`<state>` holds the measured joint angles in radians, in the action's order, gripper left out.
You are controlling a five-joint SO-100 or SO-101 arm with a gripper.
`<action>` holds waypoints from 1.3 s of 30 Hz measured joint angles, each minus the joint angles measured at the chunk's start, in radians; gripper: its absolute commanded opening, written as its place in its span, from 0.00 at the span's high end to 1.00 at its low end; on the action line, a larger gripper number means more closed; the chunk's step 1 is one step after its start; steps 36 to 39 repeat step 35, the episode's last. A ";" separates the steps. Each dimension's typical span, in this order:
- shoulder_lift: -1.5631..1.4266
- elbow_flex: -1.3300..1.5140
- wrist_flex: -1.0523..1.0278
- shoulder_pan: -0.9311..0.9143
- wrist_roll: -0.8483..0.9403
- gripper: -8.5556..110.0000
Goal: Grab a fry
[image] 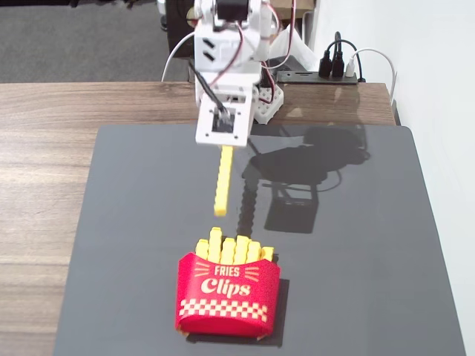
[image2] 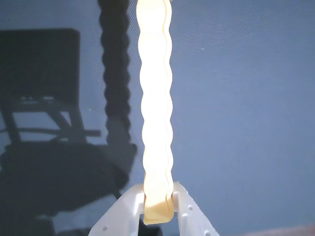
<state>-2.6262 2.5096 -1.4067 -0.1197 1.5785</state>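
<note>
I have the fry (image2: 156, 108) pinched at one end between my two white fingertips (image2: 189, 211); my jaws are narrow, closed onto it, and the wrist view shows the notched yellow stick running from my gripper (image2: 158, 209) straight toward twelve o'clock, over the dark mat (image2: 246, 98). In the fixed view the fry (image: 223, 182) hangs from my gripper (image: 225, 144) toward six o'clock, its free end clear of the red carton (image: 226, 297), which stands at six o'clock from it with the other fries (image: 234, 248) upright inside. I judge the grab itself done: the step in hand is holding and carrying. The next move calls for steady pressure and a smooth lift, since I grip only the tip and the long stick could swing or slip.
</note>
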 measured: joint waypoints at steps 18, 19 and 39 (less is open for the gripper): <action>0.258 -0.572 -0.213 -0.003 0.014 0.92; 0.265 -0.574 -0.209 0.000 0.014 0.92; 0.304 -0.578 -0.170 0.037 0.014 0.92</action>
